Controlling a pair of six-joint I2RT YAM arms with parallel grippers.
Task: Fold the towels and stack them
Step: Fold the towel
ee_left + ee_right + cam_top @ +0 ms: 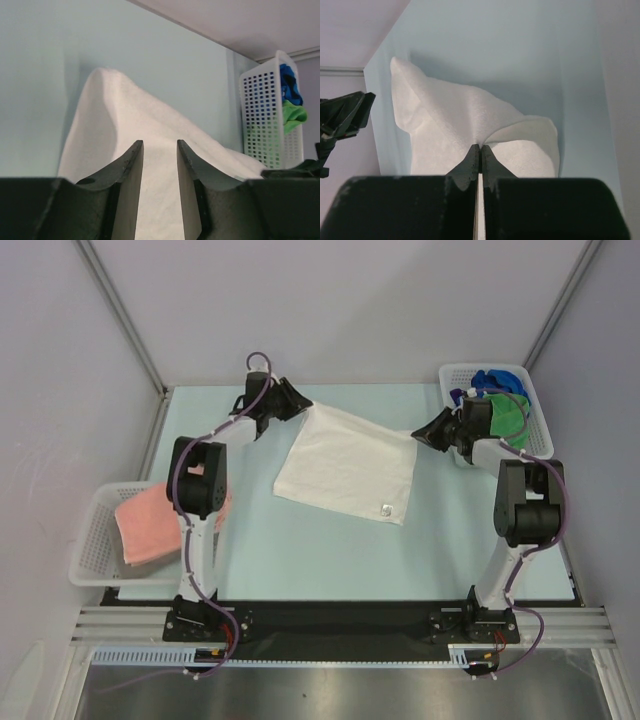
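Note:
A white towel (pixel 345 465) lies spread on the pale table, with a small tag (pixel 384 508) at its near right corner. My right gripper (pixel 420 432) is shut on its far right corner and pinches the cloth (pixel 460 120) at the fingertips (pixel 480 146). My left gripper (pixel 300 403) is at the far left corner. Its jaws stand apart with the cloth (pixel 150 130) showing between them (pixel 160 145). A salmon pink towel (pixel 150 525) lies folded in the left basket. Blue (pixel 497 380) and green (pixel 510 415) towels sit in the right basket.
A white lattice basket (pixel 95 540) stands at the table's left edge. Another (pixel 450 375) stands at the far right corner, and it shows in the left wrist view (pixel 262 115). Grey walls enclose the table at the back and sides.

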